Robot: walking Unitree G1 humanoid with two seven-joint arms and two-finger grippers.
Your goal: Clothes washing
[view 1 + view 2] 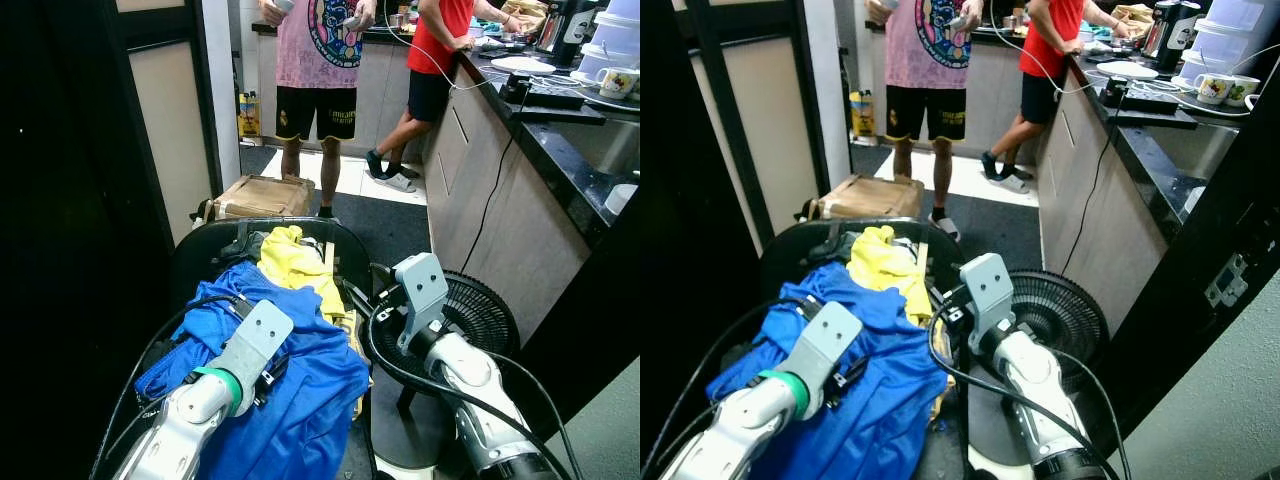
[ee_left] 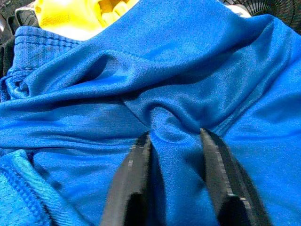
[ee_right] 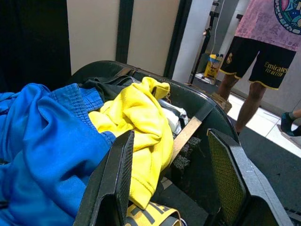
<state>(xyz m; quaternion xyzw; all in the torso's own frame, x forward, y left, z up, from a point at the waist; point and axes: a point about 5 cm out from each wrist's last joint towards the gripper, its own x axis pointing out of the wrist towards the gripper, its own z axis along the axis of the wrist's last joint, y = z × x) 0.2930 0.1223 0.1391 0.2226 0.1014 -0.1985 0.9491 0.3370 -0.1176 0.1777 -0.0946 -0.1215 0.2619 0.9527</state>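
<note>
Kitchen aisle, two people at counter (image 1: 560, 170), heads cut off. Black laundry basket (image 1: 200, 250) holds crumpled blue shirt (image 1: 300, 390); left gripper (image 2: 176, 141) pinches its fold. Right gripper (image 3: 171, 181) spread wide beside yellow garment (image 3: 136, 117).

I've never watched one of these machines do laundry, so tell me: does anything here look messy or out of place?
Mostly the laundry: a blue shirt and a yellow garment are heaped loosely inside the black basket. A floor fan stands close beside it, right under the right gripper. The left gripper pinches a fold of the blue shirt.
</note>
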